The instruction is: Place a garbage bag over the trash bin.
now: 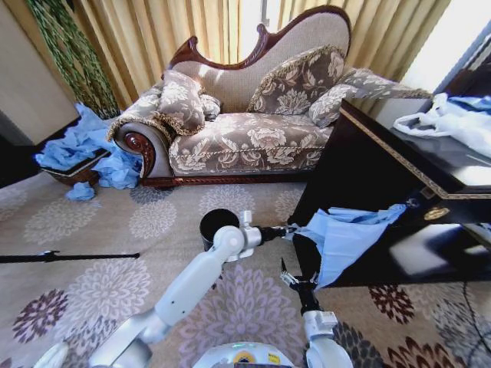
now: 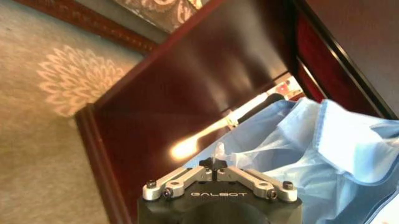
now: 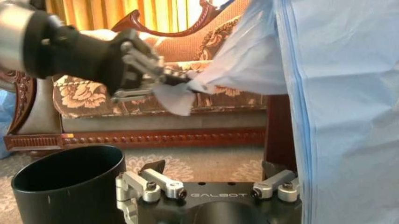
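Light-blue, thin and crinkled, the garbage bag point(image 1: 345, 238) hangs in loose folds off the edge of the dark glossy bench point(image 1: 399, 165) in the head view, its corner pinched shut in the left tool point(image 1: 285, 228); the right tool point(image 1: 290, 277) sits below the bag, beside the black cylindrical trash bin point(image 1: 215, 224) on the flowered carpet point(image 1: 92, 253). From the left wrist, the left tool point(image 2: 215, 168) is clamped on a twist of the bag point(image 2: 311, 149) against the bench's polished side point(image 2: 187, 84). From the right wrist, the right tool point(image 3: 215, 169) stands spread wide with nothing between its fingers, the smooth round-rimmed bin point(image 3: 68, 184) just beside it, the bag point(image 3: 337, 93) draped alongside, and the left tool point(image 3: 171, 86) gripping the bag's corner.
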Robot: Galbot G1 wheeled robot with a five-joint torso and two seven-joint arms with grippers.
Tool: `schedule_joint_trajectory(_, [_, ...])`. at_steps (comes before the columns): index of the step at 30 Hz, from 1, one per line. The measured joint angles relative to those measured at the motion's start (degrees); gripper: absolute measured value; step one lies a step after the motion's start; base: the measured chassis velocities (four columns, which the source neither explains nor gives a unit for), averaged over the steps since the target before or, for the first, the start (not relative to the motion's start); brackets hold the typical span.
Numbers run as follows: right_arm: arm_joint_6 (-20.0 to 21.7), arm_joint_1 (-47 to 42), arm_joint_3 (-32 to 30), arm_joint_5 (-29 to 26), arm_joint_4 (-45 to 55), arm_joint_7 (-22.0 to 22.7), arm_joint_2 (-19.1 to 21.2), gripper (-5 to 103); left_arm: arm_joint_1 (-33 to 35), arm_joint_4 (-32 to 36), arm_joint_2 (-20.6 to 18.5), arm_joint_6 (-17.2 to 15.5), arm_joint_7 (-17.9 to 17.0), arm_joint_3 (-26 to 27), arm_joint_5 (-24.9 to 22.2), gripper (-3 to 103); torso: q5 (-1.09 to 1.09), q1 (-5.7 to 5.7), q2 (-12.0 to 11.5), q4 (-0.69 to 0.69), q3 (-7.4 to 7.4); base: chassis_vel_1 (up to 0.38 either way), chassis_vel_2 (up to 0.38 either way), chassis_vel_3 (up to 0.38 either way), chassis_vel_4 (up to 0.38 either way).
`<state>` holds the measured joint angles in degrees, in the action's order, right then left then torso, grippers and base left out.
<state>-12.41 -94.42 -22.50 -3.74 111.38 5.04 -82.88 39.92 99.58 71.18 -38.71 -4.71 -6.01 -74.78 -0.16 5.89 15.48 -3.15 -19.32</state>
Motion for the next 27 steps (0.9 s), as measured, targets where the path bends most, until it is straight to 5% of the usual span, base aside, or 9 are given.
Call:
schedule_joint_trajectory(20, [-1.0, -2.1, 2.9, 2.2, 1.8, 0.0, -1.2, 100, 10.0, 8.3, -15.6, 0.9, 4.0, 11.6, -0.1, 0, 0.00, 0.00, 0.0, 0.00, 0.00, 0.000, 0.000, 0.000, 0.000])
schedule_joint_trajectory(27, [-2.0, -4.0, 5.0, 3.5, 2.3, -0.6, -1.5, 100, 10.5, 9.0, -16.6, 1.6, 4.6, 13.0, -0.1, 0, -0.05, 0.00, 0.0, 0.01, 0.00, 0.000, 0.000, 0.000, 0.000])
